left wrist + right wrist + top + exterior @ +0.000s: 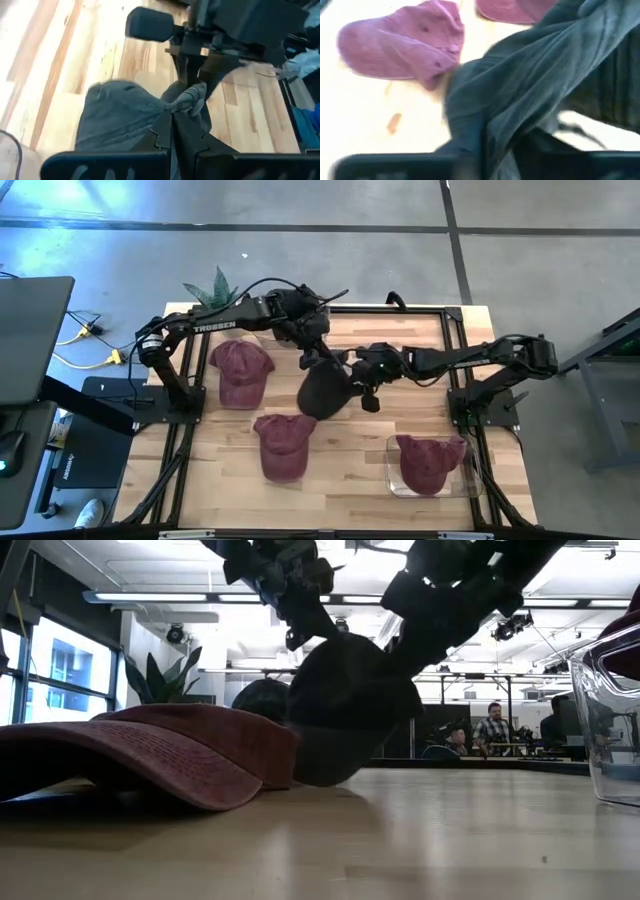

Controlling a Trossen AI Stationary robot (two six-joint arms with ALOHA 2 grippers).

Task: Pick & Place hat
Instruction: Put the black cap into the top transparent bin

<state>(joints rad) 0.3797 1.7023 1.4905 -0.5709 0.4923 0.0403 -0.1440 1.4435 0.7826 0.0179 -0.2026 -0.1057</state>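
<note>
Wooden table [350, 480]: TROSSEN-marked left arm's fingers [172, 132] pinch dark hat [325, 388]; right's unclear.

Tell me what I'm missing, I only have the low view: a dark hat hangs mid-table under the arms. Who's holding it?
Observer: The left gripper is shut on the dark hat, pinching a bunch of its fabric.
Operator: And the right one?
Observer: The right gripper is right against the hat's side; I can't tell if it has closed.
Operator: Anything in that clear container?
Observer: Yes, a maroon hat lies in the clear container near the right arm's base.
</note>
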